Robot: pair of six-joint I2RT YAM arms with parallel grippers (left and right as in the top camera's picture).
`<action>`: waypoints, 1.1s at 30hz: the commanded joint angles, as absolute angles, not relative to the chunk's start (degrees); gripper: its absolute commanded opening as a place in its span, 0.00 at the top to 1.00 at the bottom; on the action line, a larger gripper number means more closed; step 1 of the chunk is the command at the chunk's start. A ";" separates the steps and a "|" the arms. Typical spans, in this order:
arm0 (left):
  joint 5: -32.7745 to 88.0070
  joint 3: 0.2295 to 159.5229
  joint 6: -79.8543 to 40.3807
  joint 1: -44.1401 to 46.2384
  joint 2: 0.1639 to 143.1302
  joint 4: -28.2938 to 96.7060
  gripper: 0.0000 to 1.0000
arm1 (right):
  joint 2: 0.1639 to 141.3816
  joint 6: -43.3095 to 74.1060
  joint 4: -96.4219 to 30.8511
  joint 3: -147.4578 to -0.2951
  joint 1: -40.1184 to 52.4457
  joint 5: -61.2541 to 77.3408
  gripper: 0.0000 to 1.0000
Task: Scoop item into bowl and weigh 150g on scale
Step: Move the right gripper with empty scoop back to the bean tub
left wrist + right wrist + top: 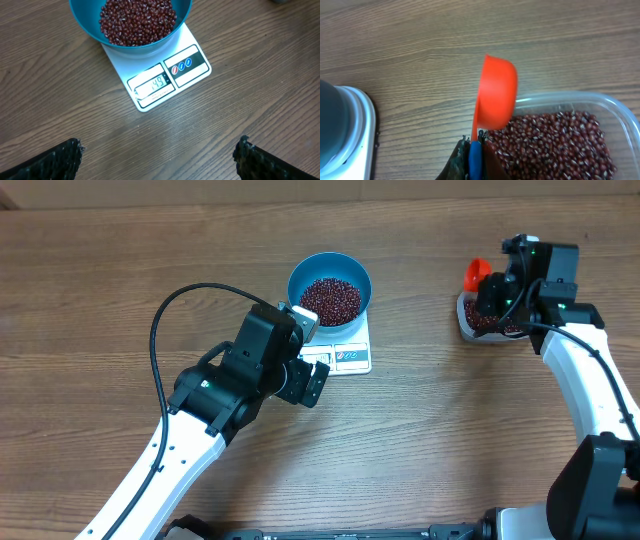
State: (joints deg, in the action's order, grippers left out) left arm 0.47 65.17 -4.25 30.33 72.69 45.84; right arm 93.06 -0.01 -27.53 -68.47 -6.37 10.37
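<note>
Beans [331,298] fill your blue bowl [297,278] on the scale [352,359]; left gripper [160,152] gapes at its seven o'clock, right gripper [475,145] pinches the orange scoop [497,95].

**Robot manipulation bench, of the laboratory kind.** The scene consisted of a plain wood-grain table [100,260] with a left arm [235,380] and a right arm [590,385], both in black and white, mounted at its near edge. A black cable [203,288] looped freely above the left arm. The kitchen goods lay as isolated props on the otherwise bare top: a scale [170,75] bearing a bowl [85,22] of beans [137,20] and a clear tub [600,97]; an orange scoop [496,95] was held in the right gripper. Cameras looked down from overhead and from both wrists.
</note>
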 commanded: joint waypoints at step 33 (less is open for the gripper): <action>0.93 64.95 -3.38 30.28 73.01 45.87 0.00 | 91.64 1.08 -43.44 -68.58 -7.25 -1.45 0.96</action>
State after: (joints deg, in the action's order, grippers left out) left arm 0.47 65.17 -4.25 30.33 72.69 45.82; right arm 92.51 0.51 -43.42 -68.47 -7.05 -1.52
